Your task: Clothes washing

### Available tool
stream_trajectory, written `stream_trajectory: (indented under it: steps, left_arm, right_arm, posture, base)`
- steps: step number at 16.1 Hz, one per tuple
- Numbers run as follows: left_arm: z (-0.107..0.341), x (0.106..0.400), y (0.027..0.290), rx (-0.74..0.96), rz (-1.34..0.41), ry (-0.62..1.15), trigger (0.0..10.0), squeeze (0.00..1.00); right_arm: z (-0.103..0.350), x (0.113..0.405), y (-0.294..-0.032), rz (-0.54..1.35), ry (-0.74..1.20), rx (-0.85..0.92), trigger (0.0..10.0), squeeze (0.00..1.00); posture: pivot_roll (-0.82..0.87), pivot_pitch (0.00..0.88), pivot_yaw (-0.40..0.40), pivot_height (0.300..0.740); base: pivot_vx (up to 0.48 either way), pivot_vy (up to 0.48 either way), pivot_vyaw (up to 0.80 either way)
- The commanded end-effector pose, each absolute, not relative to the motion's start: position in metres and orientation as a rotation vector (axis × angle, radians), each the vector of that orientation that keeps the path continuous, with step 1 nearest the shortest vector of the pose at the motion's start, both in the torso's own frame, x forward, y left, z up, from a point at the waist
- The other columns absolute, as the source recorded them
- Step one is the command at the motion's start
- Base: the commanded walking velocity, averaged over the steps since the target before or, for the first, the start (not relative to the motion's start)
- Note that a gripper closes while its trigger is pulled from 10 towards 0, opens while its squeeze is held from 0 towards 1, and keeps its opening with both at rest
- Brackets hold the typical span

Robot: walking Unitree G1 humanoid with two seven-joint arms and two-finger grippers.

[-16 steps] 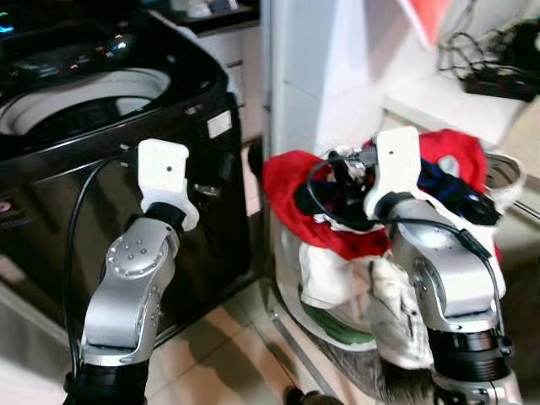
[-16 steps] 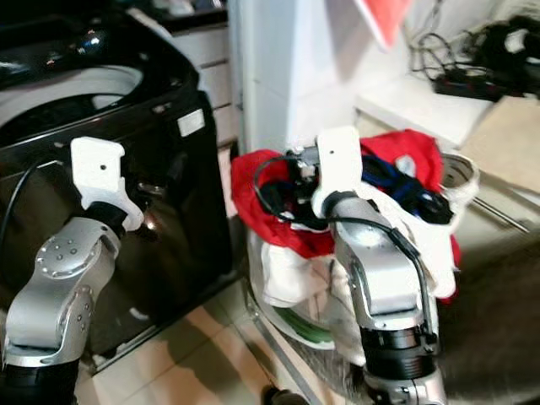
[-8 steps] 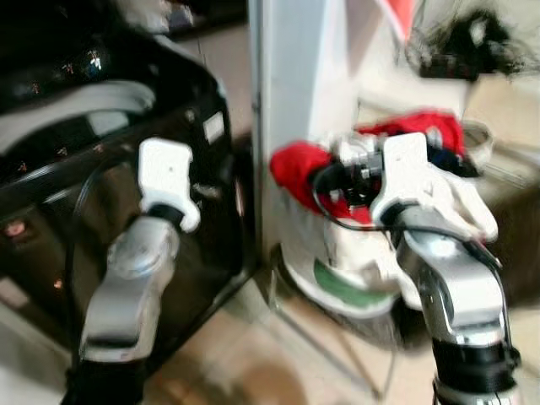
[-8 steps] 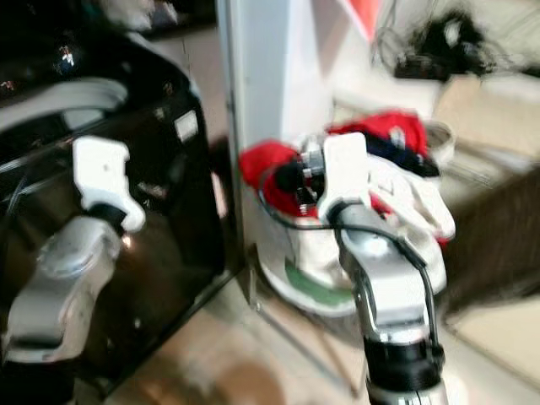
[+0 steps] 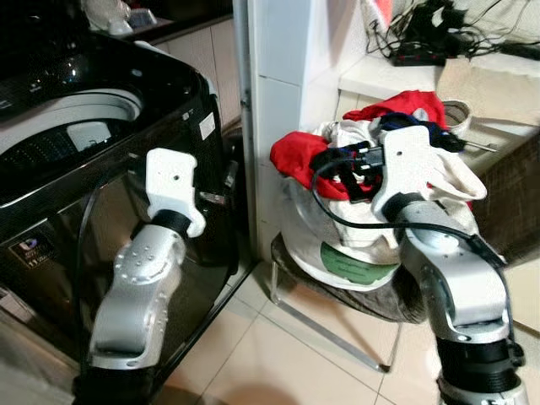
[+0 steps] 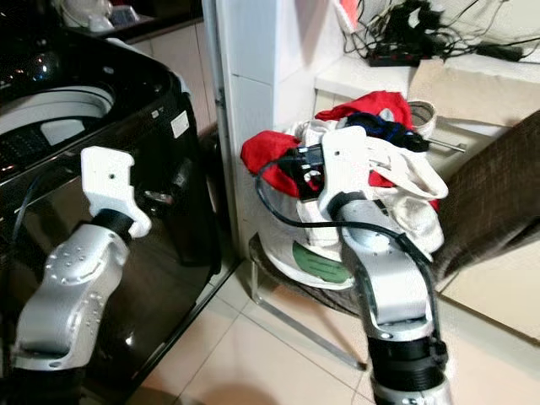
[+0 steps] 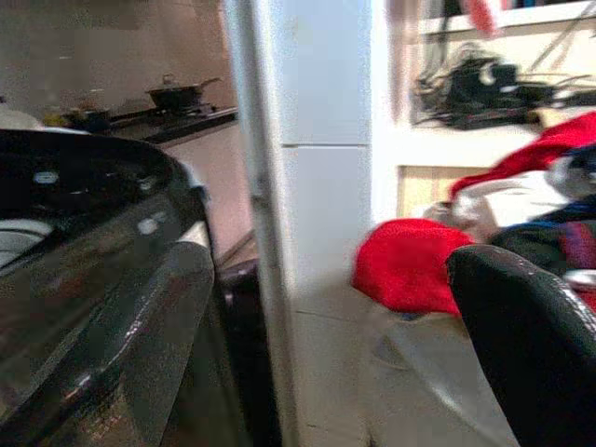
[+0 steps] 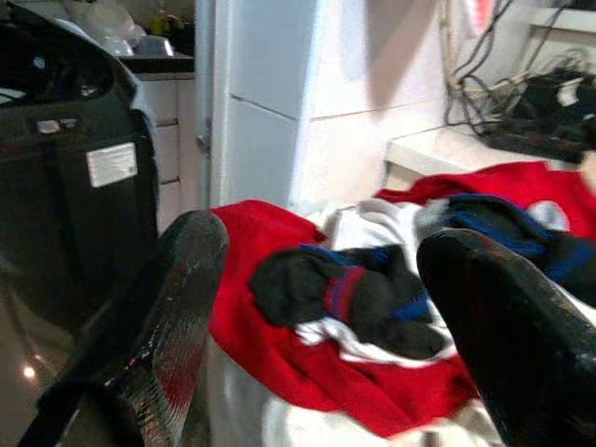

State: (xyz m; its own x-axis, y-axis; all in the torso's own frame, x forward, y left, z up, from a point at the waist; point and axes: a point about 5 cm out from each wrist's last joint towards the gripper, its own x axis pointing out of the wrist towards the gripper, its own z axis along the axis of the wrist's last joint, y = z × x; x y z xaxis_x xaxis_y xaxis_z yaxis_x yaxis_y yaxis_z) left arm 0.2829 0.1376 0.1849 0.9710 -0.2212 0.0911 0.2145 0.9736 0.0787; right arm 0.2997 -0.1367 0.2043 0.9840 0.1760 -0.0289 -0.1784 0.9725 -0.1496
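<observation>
Laundry [image 5: 380, 181] sat heaped in a white basket [image 5: 337, 253] on a low stand, right of the black top-load washer [image 5: 76, 126]. Right gripper [image 8: 317, 307] hovered just before the heap, fingers spread wide, holding nothing. Left gripper [image 7: 521, 345] near the washer front; fingers can't be told. Cloth looked soft, light, tangle-prone; best pinch: dark sock [image 8: 358, 289] on top.

right hand [image 8: 317, 326] | 2 fingers [image 8: 163, 307] spread (nothing held) | over dark sock [image 8: 358, 293] on red garment [image 8: 270, 331]
</observation>
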Motion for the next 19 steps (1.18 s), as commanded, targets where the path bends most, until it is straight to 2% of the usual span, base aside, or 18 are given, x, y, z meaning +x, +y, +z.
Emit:
stream_trajectory:
  steps: [1, 3, 4, 7, 8, 12, 16, 19]
  left_arm:
    - [0.189, 0.282, 0.136, 0.074, -0.219, -0.125, 10.0, 0.0]
    - [0.189, 0.281, 0.14, 0.069, -0.193, -0.13, 10.0, 0.0]
    - [0.185, 0.28, 0.143, 0.07, -0.184, -0.112, 10.0, 0.0]
    - [0.176, 0.274, 0.146, 0.076, -0.192, -0.079, 10.0, 0.0]
    - [0.174, 0.273, 0.147, 0.076, -0.19, -0.072, 10.0, 0.0]
    - [0.171, 0.274, 0.145, 0.083, -0.212, -0.053, 10.0, 0.0]
    - [0.17, 0.274, 0.146, 0.085, -0.221, -0.051, 10.0, 0.0]
    - [0.173, 0.276, 0.147, 0.09, -0.219, -0.058, 10.0, 0.0]
  right_arm:
    - [0.206, 0.301, -0.14, 0.175, 0.008, -0.15, 10.0, 0.0]
    - [0.202, 0.301, -0.135, 0.212, 0.025, -0.169, 10.0, 0.0]
    - [0.191, 0.299, -0.13, 0.256, 0.057, -0.237, 10.0, 0.0]
    - [0.185, 0.297, -0.132, 0.233, 0.077, -0.225, 10.0, 0.0]
    - [0.186, 0.296, -0.133, 0.222, 0.069, -0.171, 10.0, 0.0]
    - [0.182, 0.297, -0.139, 0.217, 0.078, -0.228, 10.0, 0.0]
    - [0.187, 0.295, -0.138, 0.216, 0.06, -0.194, 10.0, 0.0]
    - [0.191, 0.296, -0.136, 0.226, 0.035, -0.204, 10.0, 0.0]
  posture:
    - [-0.06, 0.0, 0.008, 0.74]
    - [-0.06, 0.0, 0.007, 0.74]
    - [-0.05, 0.0, 0.008, 0.74]
    - [-0.05, 0.0, 0.013, 0.74]
    - [-0.05, 0.0, 0.013, 0.74]
    - [-0.05, 0.0, 0.024, 0.74]
    - [-0.06, 0.0, 0.029, 0.74]
    - [-0.06, 0.0, 0.034, 0.74]
  base:
    - [0.0, 0.0, 0.0]
    - [0.124, 0.0, 0.0]
    - [0.304, 0.0, 0.57]
    - [0.317, 0.0, 0.8]
    - [0.326, 0.0, 0.0]
    - [0.328, 0.0, 0.0]
    - [0.331, 0.0, -0.62]
    - [0.33, 0.0, 0.0]
